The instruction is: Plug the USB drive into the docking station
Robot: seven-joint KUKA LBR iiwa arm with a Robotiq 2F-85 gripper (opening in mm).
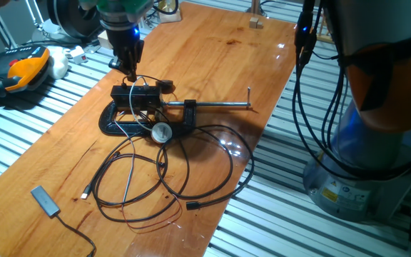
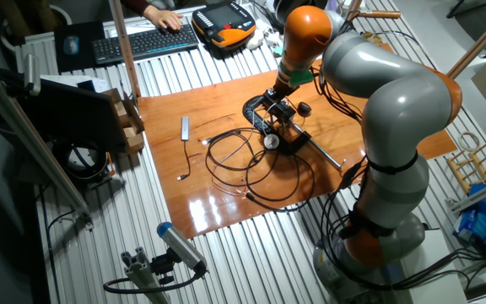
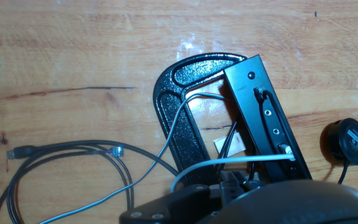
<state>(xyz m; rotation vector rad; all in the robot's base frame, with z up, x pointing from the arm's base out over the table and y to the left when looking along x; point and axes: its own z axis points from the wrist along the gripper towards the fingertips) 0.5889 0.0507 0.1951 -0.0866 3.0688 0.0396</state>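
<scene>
The docking station (image 3: 267,118) lies right of centre in the hand view, long axis running top-left to bottom-right, ports facing the jaws; cable plugs look seated. Jaw state: shut on nothing.

docking station (image 3: 265,117): held in the G-clamp (image 3: 180,118), mid-table (image 1: 212,64)
gripper (image 1: 130,73): just above the station
cables (image 1: 155,178): looped in front of the clamp
dongle (image 1: 44,201): near the table's front corner, well apart from the clamp
</scene>
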